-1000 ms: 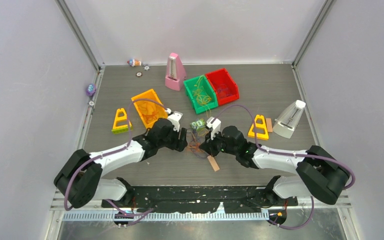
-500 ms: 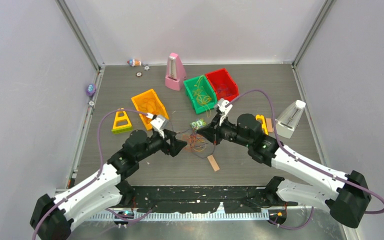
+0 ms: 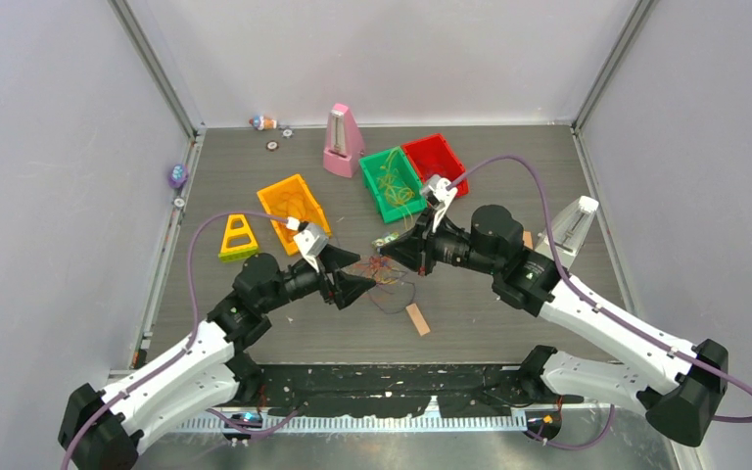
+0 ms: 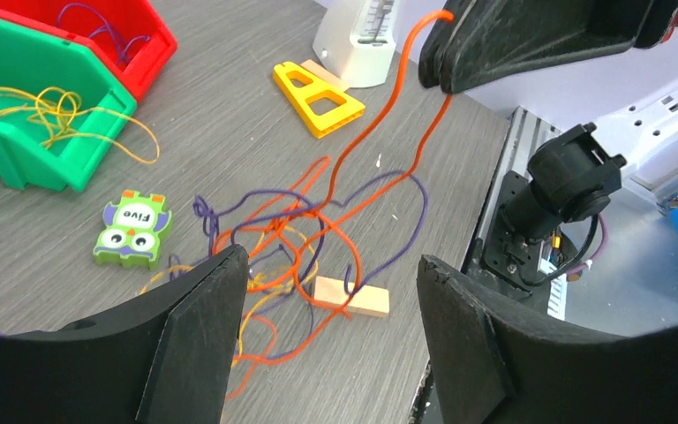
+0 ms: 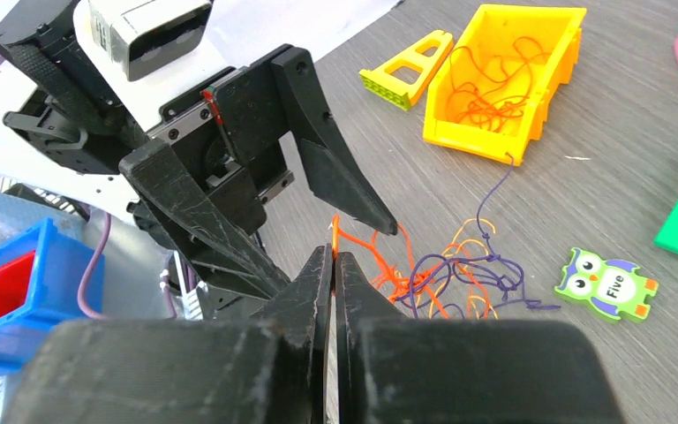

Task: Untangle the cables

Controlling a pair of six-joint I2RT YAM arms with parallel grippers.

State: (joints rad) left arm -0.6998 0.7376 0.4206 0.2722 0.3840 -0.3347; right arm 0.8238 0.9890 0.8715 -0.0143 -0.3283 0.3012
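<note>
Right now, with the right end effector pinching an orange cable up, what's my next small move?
Probably close the open left end effector on the orange cable above the tangle: the shut right end effector holds the orange cable raised, but it runs into that tangle.

Tangle of thin coloured cables [image 4: 293,231] on a grey table [image 3: 225,166].
Orange, yellow-green and dark purple strands lie in a loose, knotted heap of overlapping loops, flat on the surface. One orange cable [image 4: 395,71] rises out of the heap in a slack curve, its upper end pinched in the closed right gripper [image 5: 333,256] above the table.
</note>
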